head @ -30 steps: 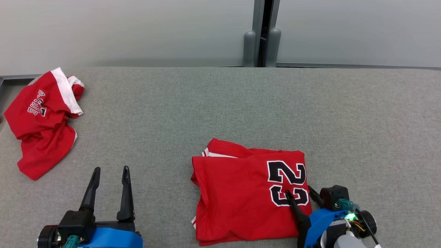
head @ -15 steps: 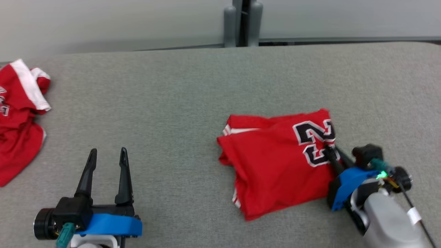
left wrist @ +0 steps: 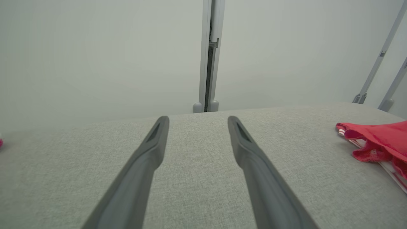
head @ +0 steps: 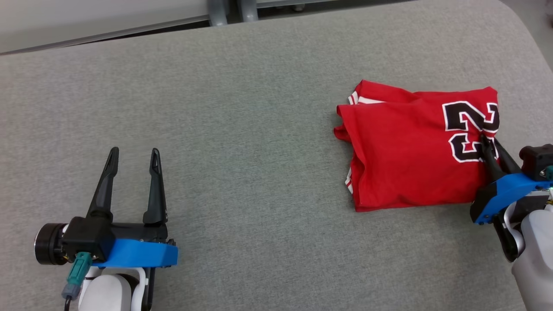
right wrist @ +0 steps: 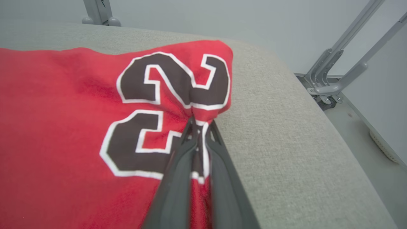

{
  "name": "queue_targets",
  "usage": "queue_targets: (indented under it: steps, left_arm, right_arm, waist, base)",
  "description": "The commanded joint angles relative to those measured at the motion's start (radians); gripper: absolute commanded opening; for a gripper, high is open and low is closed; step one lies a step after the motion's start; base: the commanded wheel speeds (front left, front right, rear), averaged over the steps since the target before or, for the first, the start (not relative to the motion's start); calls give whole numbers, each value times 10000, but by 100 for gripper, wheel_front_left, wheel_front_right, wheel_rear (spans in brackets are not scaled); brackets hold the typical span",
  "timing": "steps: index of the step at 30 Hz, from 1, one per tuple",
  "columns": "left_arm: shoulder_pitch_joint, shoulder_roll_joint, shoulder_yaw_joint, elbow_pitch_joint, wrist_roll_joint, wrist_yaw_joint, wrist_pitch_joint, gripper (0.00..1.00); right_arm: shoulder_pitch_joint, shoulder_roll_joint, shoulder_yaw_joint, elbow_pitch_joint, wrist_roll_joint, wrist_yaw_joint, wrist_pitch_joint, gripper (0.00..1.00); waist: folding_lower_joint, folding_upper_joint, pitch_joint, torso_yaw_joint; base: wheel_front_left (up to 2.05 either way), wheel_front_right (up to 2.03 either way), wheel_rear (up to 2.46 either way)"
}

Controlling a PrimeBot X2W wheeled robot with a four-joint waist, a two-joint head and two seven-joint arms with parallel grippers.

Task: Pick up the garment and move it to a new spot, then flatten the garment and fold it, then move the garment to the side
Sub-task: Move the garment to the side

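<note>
**Right gripper clamped on the folded jersey's edge, moving it to the side**

Locate the folded red fabric jersey with the black, white-outlined number (head: 410,160) at the right of the head view. It is being moved across the grey padded fabric surface (head: 259,108), close to that surface's right border. Note that the right gripper (head: 490,144) meets the jersey at its right-hand edge, over the number print. Judge this placement as deliberate: a pinch at the edge of the stack should carry all folded layers together without opening the fold. Confirm in the right wrist view that the two dark fingers stand together, with cloth puckered between them. Observe the left gripper (head: 133,154) at the lower left, fingers spread wide apart, holding nothing, well apart from the jersey and clear of its likely path.
</note>
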Motion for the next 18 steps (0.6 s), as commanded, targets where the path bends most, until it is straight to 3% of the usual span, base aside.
queue_targets:
  steps: [1, 11, 18]
  left_arm:
    - [-97, 55, 41, -45, 41, -29, -30, 100]
    - [-332, 49, 66, -145, 227, -135, -30, 100]
    - [-782, 47, -7, -286, 361, -214, -30, 100]
  right_arm:
    - [-95, -5, -64, -83, 56, -14, -71, 0]
    - [-1010, 126, -145, -532, -145, -13, -22, 0]
    - [-2493, -628, -343, -439, -353, -13, 389, 0]
  waist:
    - [-1, 0, 179, -220]
    - [-1, 0, 599, -289]
    - [-1, 0, 1422, -42]
  base:
    - [0, 0, 0]
    - [0, 0, 0]
    - [0, 0, 0]
